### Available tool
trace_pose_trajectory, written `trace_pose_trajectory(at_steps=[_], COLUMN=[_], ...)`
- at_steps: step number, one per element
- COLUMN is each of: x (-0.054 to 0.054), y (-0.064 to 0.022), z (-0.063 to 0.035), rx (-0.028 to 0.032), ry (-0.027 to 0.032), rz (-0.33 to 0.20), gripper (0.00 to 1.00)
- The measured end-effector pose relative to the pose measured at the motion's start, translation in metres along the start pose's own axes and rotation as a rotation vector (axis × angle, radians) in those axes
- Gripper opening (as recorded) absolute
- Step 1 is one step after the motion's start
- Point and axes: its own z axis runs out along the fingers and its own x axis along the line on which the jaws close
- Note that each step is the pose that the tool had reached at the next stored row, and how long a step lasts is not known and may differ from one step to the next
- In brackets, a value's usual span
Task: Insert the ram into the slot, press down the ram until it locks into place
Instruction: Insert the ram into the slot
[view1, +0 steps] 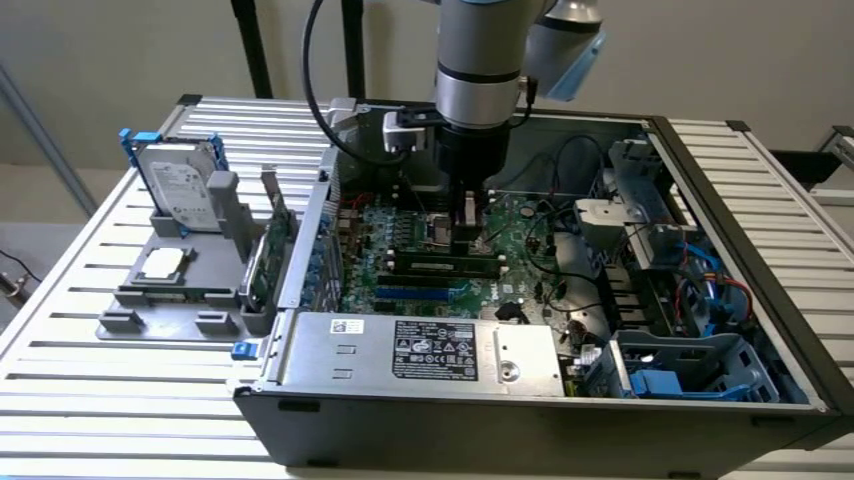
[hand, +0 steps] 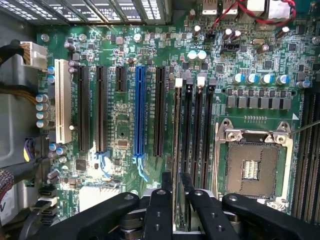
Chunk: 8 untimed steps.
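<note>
slatted white metal counter carries an open grey computer case; black fingers reach down onto the long thin green ram, which stands in a narrow black slot. wrist view: fingers set narrow, on either side of the ram's edge above the motherboard.

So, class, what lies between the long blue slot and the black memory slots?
In the wrist view, one long black expansion slot stands between the blue slot and the memory slots, parallel to both.
</note>
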Motion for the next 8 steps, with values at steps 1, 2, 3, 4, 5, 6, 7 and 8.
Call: trace_pose_trajectory(at_steps=[1, 2, 3, 4, 5, 6, 7, 8], x=[0.0000, 0.0000, 0.0000, 0.0001, 0.0001, 0.0001, 0.0001, 0.0001], y=[0.0000, 0.0001, 0.0003, 0.0005, 0.0007, 0.0010, 0.0010, 0.0010], z=[-0.0006, -0.0010, -0.0012, -0.0013, -0.0014, -0.0015, -0.0015, -0.0014], rx=[-0.0024, -0.0050, -0.0080, -0.0114, -0.0156, -0.0189, -0.0201, -0.0207], ry=[0.0000, -0.0002, -0.0005, -0.0003, 0.0000, 0.0001, 0.0001, -0.0001], rz=[0.000, 0.000, -0.001, -0.001, -0.001, -0.002, -0.002, -0.002], gripper=[0.19, 0.19, 0.11, 0.11, 0.11, 0.11, 0.11, 0.11])
